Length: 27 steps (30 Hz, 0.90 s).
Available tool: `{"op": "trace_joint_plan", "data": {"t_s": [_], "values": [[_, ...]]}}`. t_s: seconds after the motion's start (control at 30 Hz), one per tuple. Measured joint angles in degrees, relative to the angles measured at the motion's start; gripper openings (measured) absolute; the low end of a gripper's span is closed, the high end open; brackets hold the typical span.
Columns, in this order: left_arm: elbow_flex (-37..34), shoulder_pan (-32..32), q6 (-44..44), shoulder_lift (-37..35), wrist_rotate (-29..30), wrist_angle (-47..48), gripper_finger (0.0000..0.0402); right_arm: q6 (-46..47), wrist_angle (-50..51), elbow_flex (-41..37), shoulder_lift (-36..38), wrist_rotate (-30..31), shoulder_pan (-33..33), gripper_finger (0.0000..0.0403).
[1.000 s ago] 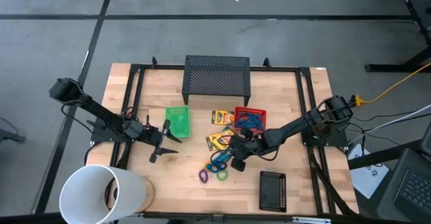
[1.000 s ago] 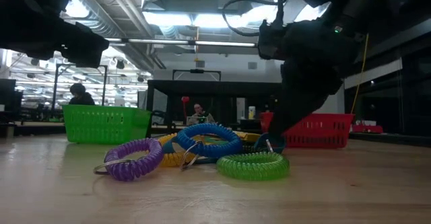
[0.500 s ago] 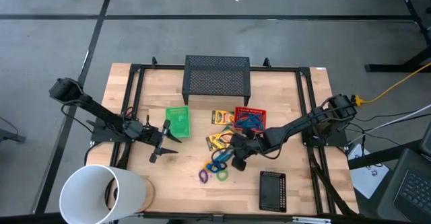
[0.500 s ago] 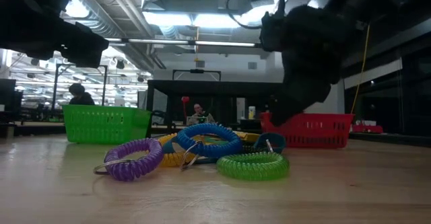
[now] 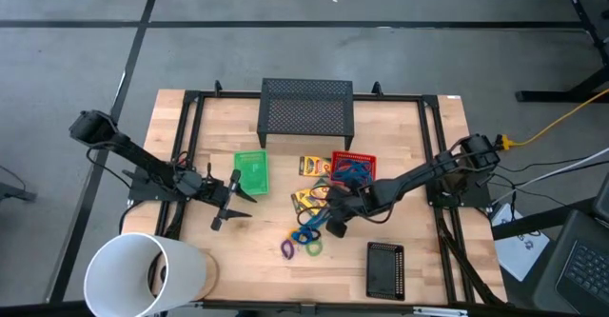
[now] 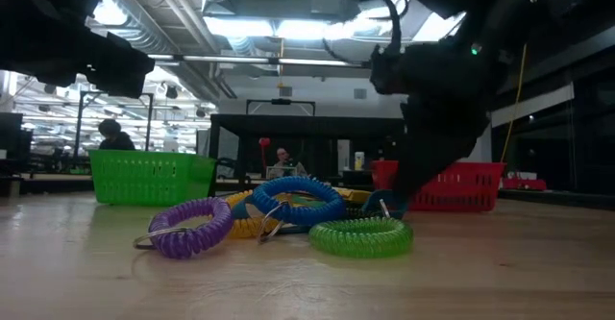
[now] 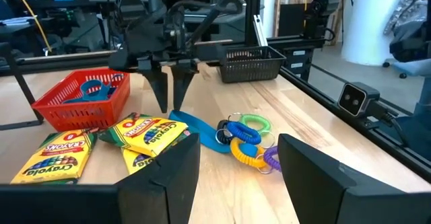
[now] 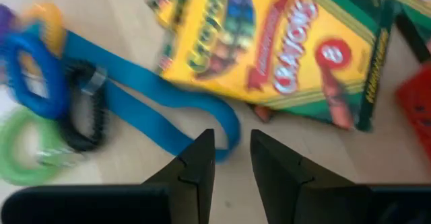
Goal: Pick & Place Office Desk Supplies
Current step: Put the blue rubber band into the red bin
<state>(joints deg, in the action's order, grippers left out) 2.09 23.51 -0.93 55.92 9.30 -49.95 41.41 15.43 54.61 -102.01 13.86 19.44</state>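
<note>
Right pincer [image 8: 232, 153], fingers slightly apart and empty, hovered over the blue strap [image 8: 155, 106]; we saw its loop end lying between the tips.

Your wood table [image 5: 409, 127] carries: black mesh tray [image 5: 306, 107] far center, green tray [image 5: 252, 171] left of middle, red tray [image 5: 353, 169] w/ crayon boxes [image 5: 311, 199] beside it, coil rings [image 5: 303, 243] near center, small black tray [image 5: 385, 269] near right.
</note>
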Motion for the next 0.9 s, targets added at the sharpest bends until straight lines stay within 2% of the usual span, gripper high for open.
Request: {"op": "trace_joint_plan", "data": {"t_s": [0.13, 0.33, 0.57, 0.9], "values": [[0.0, 0.01, -0.39, 0.0, 0.0, 0.05, 0.0196, 0.14, -1.08, 0.02, -2.38, -2.3, -0.33, 0.0098], [0.0, 0.0, -0.83, 0.0, 0.04, 0.09, 0.0196, -2.07, -1.67, 0.22, -3.77, -2.55, -0.92, 0.009], [0.0, 0.0, -1.09, 0.0, 0.15, 0.09, 0.0196, -6.37, -1.72, 0.06, -3.0, -1.49, -1.04, 0.001], [0.0, 0.02, -1.44, 0.0, 0.17, 0.07, 0.0196, -7.55, -0.83, 2.33, -2.02, -2.57, -0.7, 0.0005]]}}
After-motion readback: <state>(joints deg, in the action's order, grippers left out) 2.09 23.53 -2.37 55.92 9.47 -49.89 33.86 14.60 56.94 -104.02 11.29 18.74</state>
